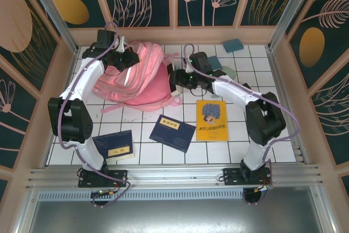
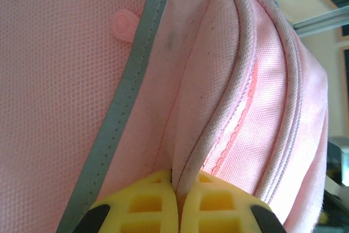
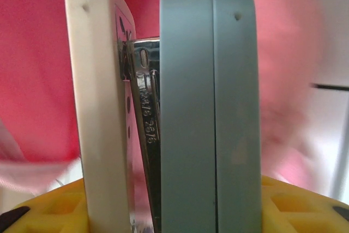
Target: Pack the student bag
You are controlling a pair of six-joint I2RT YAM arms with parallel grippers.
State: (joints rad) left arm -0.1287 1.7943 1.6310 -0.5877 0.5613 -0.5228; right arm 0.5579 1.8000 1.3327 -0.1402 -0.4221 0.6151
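Note:
The pink student bag (image 1: 143,83) lies at the back left of the white tiled table (image 1: 256,135). My left gripper (image 1: 124,58) sits on its upper part. In the left wrist view that gripper (image 2: 179,186) is shut on a pale piped edge of the student bag (image 2: 65,80), beside the grey stripe (image 2: 128,88). My right gripper (image 1: 175,80) is at the bag's right side. Its yellow fingers (image 3: 294,203) are closed on a stapler (image 3: 207,113), cream on one side and grey-blue on the other, with metal between. Blurred pink fabric lies behind it.
A yellow book (image 1: 211,119) lies right of centre, a dark blue book (image 1: 172,132) in the middle front and another blue book (image 1: 114,145) at the front left. Small teal items (image 1: 233,45) lie at the back right. Wooden walls enclose the table.

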